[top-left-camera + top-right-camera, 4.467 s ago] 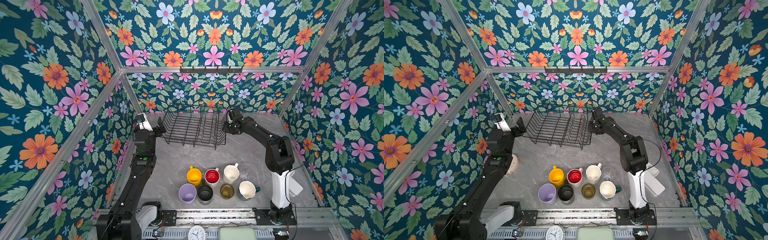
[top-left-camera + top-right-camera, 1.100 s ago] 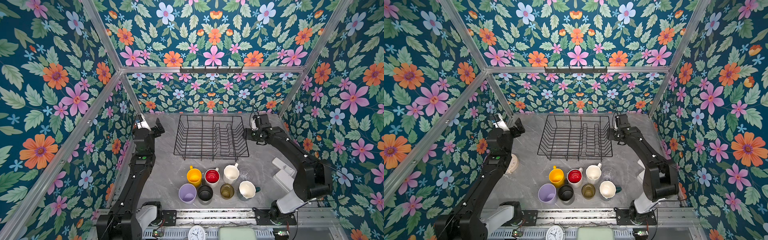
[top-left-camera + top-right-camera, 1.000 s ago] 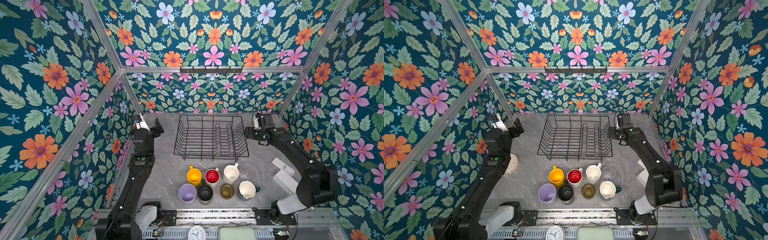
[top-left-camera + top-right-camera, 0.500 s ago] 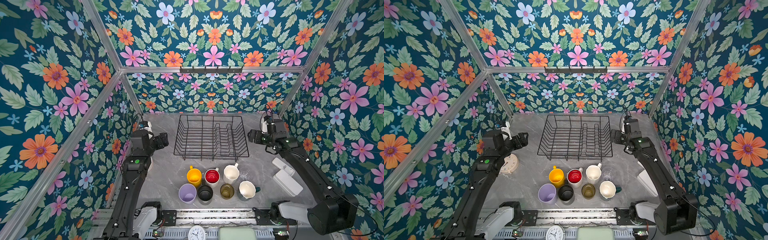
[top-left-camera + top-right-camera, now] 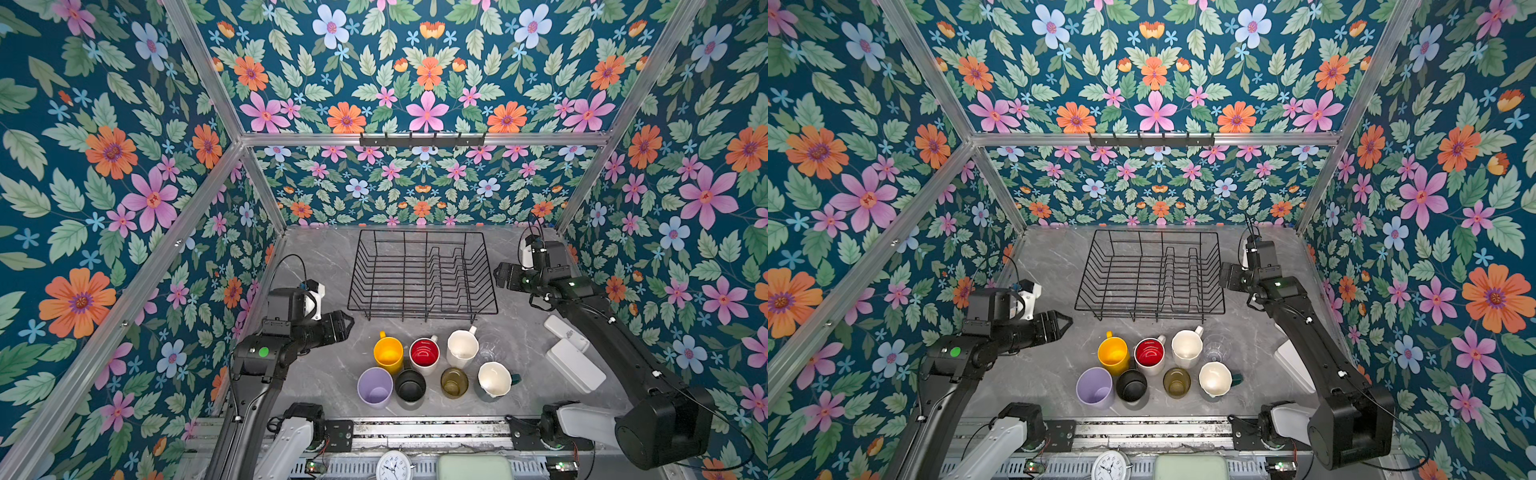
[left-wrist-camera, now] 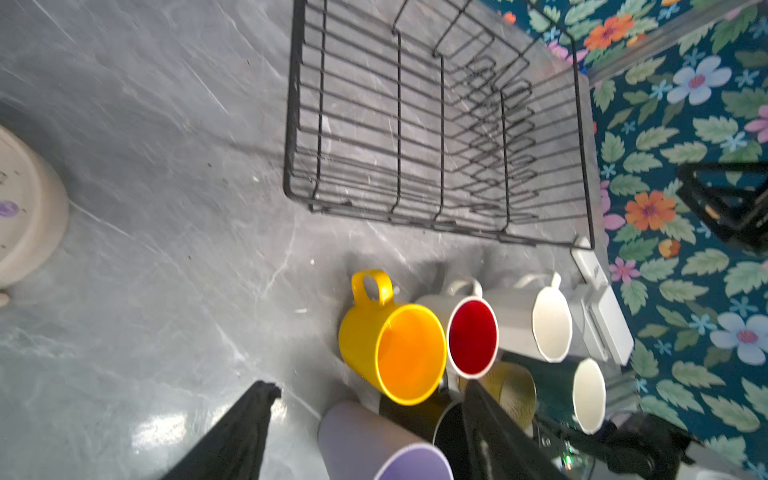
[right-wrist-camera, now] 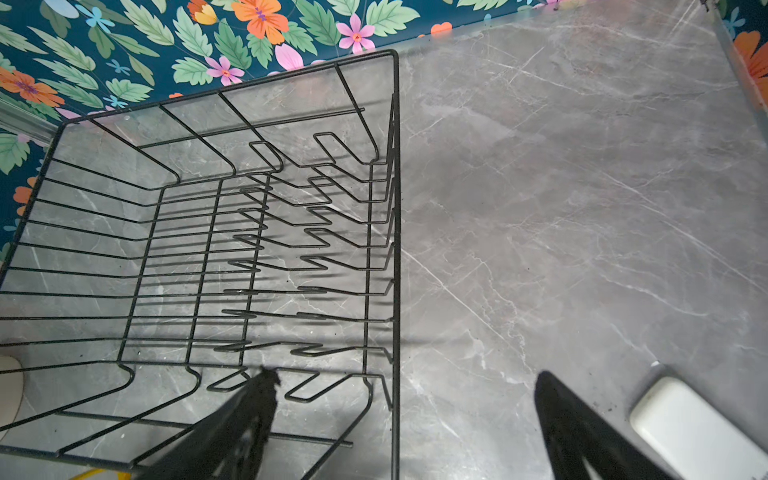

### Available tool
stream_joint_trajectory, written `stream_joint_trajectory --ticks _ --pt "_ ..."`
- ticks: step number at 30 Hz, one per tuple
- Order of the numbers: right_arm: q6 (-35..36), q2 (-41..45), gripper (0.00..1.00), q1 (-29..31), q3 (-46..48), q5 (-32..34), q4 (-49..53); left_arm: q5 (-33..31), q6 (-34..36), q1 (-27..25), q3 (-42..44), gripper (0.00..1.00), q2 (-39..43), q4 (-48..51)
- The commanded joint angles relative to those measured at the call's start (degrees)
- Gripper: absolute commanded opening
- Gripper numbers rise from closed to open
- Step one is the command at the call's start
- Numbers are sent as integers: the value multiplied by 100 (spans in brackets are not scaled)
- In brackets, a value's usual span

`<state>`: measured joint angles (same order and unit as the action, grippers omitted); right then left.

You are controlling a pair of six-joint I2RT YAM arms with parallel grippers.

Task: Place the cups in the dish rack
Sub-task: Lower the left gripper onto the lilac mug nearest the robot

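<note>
Grey, white-veined marble tabletop [image 5: 316, 266] between flowered walls [image 5: 124, 166]. The black wire dish rack [image 5: 422, 310] stands at the back. Eight round, glossy cups [image 5: 411, 384] of many colours cluster on the marble just before it. The black left gripper [image 5: 347, 329] and right gripper [image 5: 500, 276] hover with jaws spread, holding nothing.

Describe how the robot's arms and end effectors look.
The left arm and right arm are black with white base links. The left arm carries a green dot; a white camera housing and a looping black cable sit at its wrist. The left end effector and right end effector have black tapered fingers.
</note>
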<state>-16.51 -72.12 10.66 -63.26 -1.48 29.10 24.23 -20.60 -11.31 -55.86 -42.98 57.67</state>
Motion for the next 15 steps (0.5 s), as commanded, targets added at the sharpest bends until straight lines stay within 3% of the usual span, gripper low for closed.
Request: stream_joint_trajectory --ticks 1,6,15 --pt "17 -46 96 -2 -19 -124 -132 141 11 -312 44 72 176 594" --pt "25 -101 96 -2 -29 -222 -126 257 -14 -792 175 68 398 760" --pt "4 -123 96 68 -2 -219 -41 569 425 -925 435 65 451 1221"
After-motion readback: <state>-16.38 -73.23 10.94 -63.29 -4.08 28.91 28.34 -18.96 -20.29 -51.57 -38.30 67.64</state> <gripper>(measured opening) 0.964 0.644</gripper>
